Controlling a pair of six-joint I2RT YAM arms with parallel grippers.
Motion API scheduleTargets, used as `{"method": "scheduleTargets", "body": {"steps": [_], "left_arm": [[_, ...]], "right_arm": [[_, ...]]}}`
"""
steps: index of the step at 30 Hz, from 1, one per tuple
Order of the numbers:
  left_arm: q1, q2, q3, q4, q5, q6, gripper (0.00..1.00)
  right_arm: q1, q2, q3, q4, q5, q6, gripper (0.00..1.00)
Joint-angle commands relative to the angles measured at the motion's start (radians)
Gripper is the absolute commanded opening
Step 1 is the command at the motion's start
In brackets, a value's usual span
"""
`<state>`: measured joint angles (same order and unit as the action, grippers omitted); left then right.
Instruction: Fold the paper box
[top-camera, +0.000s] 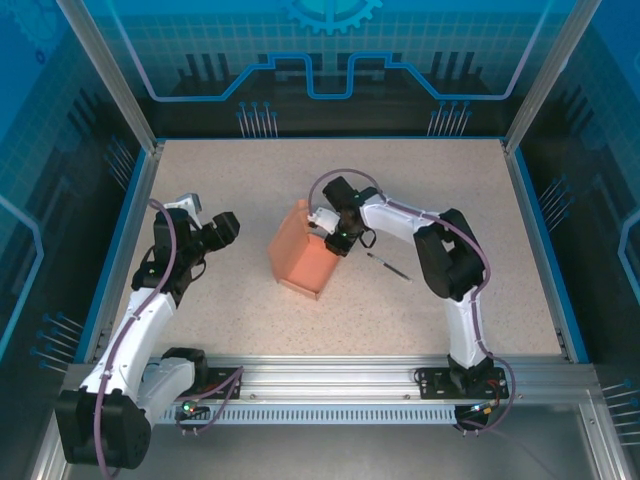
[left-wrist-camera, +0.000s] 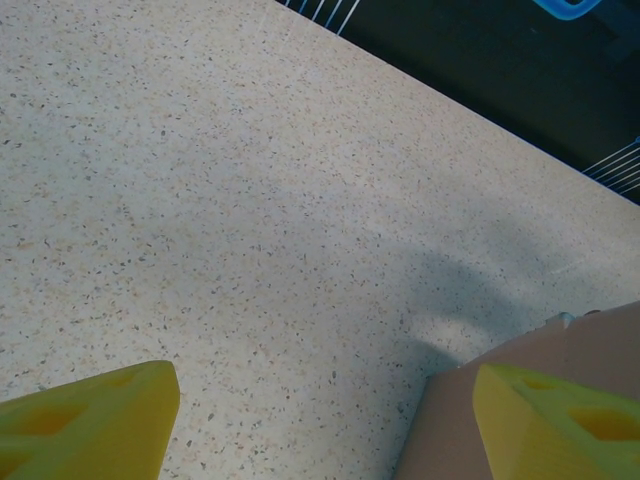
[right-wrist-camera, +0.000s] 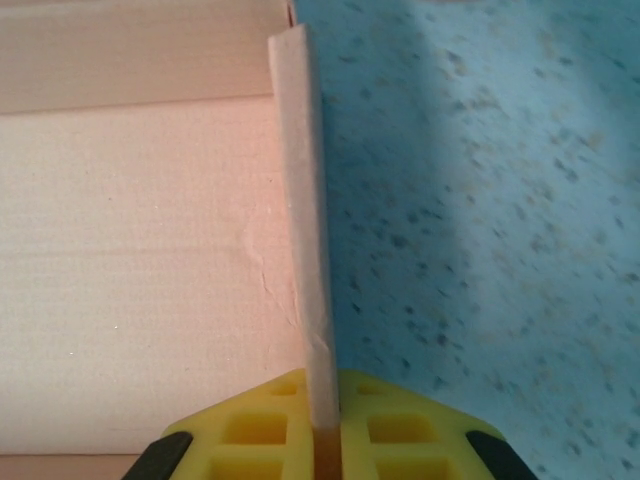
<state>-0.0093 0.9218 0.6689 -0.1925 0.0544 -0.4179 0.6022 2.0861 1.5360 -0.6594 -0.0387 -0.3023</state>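
From high behind the arm bases, a fixed camera looks down on the whole table (top-camera: 240, 180), the paper box (top-camera: 303, 255) near its middle. The left wrist camera looks low across bare tabletop beside the box; the right wrist camera sits close against the box's edge — all three views share it.

Left fingers (left-wrist-camera: 90, 420) spread, left arm (top-camera: 140, 320) folded; right fingers (right-wrist-camera: 275, 400) clamped, right arm (top-camera: 395, 215) outstretched.
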Motion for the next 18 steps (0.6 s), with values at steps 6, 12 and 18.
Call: {"method": "scheduleTargets", "body": {"steps": [6,12,18], "left_arm": [[0.009,0.003,-0.024,0.039,0.035,-0.009,0.79],[0.009,0.009,-0.031,0.047,0.044,-0.012,0.78],[0.009,0.016,-0.03,0.048,0.049,-0.011,0.78]], "right_arm": [[0.052,-0.024,-0.099,0.037,0.302,0.191,0.06],[0.065,-0.028,-0.118,0.026,0.395,0.269,0.05],[0.052,-0.074,-0.112,0.047,0.291,0.271,0.08]]}}
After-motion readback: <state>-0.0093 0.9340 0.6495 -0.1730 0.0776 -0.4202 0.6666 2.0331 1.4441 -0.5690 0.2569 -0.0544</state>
